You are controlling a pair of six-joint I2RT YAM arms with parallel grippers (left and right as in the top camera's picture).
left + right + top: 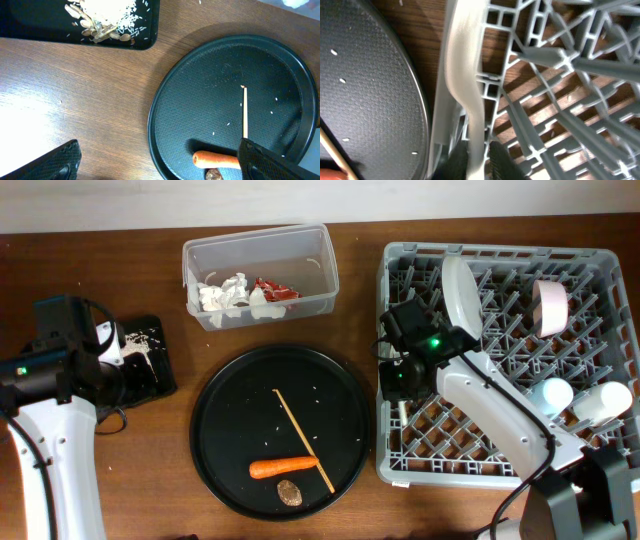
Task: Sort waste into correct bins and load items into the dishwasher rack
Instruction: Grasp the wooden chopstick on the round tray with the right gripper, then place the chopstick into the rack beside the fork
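My right gripper (400, 380) is opening around the white spoon (462, 65) at the left edge of the grey dishwasher rack (500, 255). The rack holds an upright off-white plate (457, 295), a pink bowl (551, 307) and two small cups (556, 394). My left gripper (160, 170) is open and empty above the table, left of the round tray. An orange carrot (283, 468), a brown lump (289, 493) and one chopstick (303, 440) lie on that tray. The clear tub (260, 240) holds white napkins (222, 293) and a red wrapper (272, 290). The small black tray (160, 375) holds beige food (137, 345).
The large round black tray (230, 410) sits mid-table between the small black tray and the rack, with scattered rice grains on it. Its rim lies close to the rack's left wall in the right wrist view (417, 100).
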